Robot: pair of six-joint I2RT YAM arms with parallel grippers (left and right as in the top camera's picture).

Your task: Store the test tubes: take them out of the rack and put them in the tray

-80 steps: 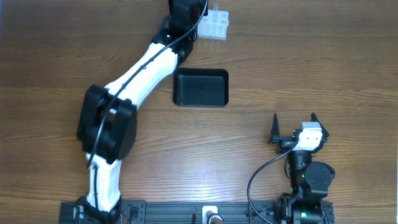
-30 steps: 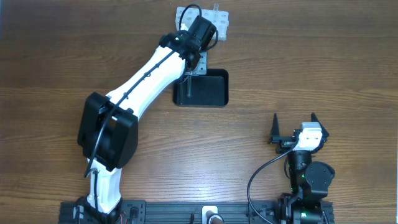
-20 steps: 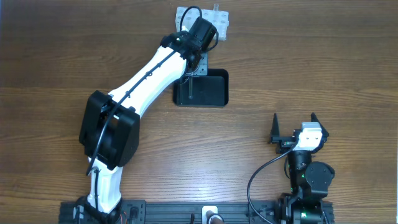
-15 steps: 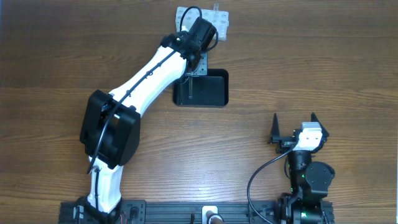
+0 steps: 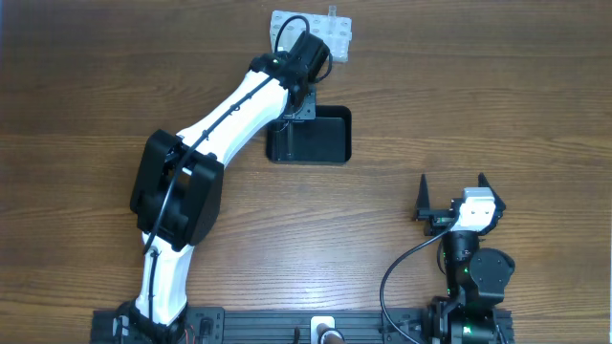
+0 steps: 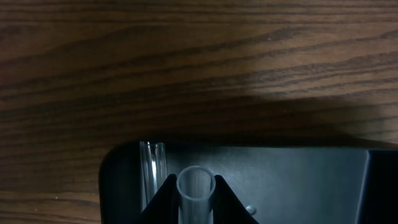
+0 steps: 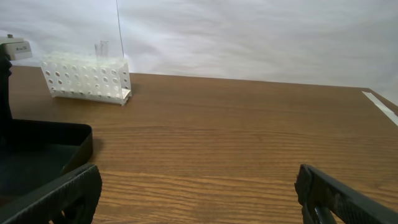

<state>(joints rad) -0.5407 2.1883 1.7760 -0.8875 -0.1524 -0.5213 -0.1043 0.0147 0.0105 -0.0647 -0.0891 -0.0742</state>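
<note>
My left gripper (image 6: 196, 202) is shut on a clear test tube (image 6: 196, 184), held over the left part of the black tray (image 6: 298, 180). The tube's open mouth faces the wrist camera. Another clear tube (image 6: 151, 169) lies in the tray along its left wall. From above, the left gripper (image 5: 292, 113) sits at the tray's (image 5: 330, 143) far-left corner, just in front of the white rack (image 5: 325, 33). The rack (image 7: 87, 78) still has a tube (image 7: 100, 47) standing in it. My right gripper (image 5: 451, 196) rests open near its base, nothing between its fingers.
The wooden table stretches bare around the tray and rack, with wide free room to the right and left. The left arm's white links (image 5: 229, 105) cross the table diagonally from the lower left toward the tray.
My left gripper came from the rack down to the tray's left part carrying a tube. Over the last second its tip barely shifted while the elbow swung right. The right arm stayed still.
</note>
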